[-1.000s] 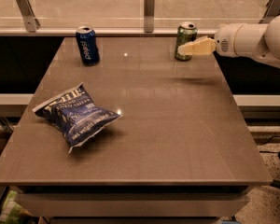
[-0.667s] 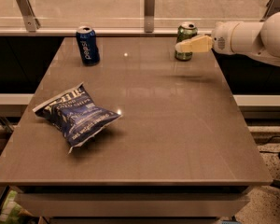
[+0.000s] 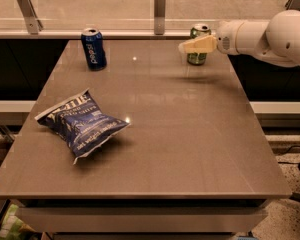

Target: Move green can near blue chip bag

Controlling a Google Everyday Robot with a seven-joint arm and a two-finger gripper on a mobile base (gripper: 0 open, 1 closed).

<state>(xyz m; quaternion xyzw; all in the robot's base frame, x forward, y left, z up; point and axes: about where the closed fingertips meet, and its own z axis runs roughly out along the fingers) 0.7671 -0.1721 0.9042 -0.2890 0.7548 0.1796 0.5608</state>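
The green can (image 3: 197,59) stands upright at the far right of the table (image 3: 190,134), near its back edge. My gripper (image 3: 188,46) reaches in from the right on a white arm (image 3: 270,34) and covers the can's middle at can height. The can's silver top and lower body show around it. The blue chip bag (image 3: 81,124) lies crinkled on the left front part of the table, far from the can and the gripper.
A dark blue Pepsi can (image 3: 93,48) stands upright at the far left of the table. A glass barrier with metal posts (image 3: 160,4) runs behind the table's back edge. The table's right edge lies just beyond the green can.
My gripper has moved a little to the left, so it now lies further across the green can. The can, the chip bag and the Pepsi can have not moved.
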